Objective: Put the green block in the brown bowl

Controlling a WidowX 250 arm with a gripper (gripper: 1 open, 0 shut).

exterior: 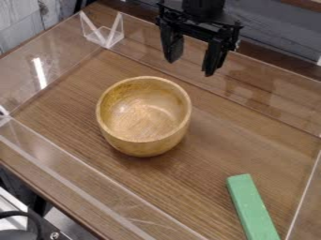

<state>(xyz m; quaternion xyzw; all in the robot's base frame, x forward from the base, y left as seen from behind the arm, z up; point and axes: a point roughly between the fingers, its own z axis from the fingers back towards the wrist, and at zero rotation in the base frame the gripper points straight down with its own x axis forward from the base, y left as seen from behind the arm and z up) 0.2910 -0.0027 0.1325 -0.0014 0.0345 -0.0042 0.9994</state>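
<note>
Nearest to us, at the lower right, we see the block [253, 208]: a long, flat bar of bright green lying flat on the tabletop [238, 131], its length running from upper left to lower right, its near end cut by the bottom edge of the picture. It touches nothing else and lies well apart from the bowl and from the gripper.

Left of centre we find the bowl [145, 115], round, thick-walled, of light tan wood with grain showing inside. It stands upright on the dark wood-grain tabletop, and we see only bare wood in its hollow.

Around the working area we make out low clear walls [38, 155], visible by their bright edges and reflections; one runs along the front left, another along the right side. At the back left a small clear folded piece [103, 30] stands up from the surface.

At the top, right of centre, the gripper [198, 49] hangs from above, black, pointing downward. Its jaws stand wide apart with nothing between them. It hovers over the far part of the tabletop, behind and to the right of the bowl, clear of its rim, and far from the block.
</note>
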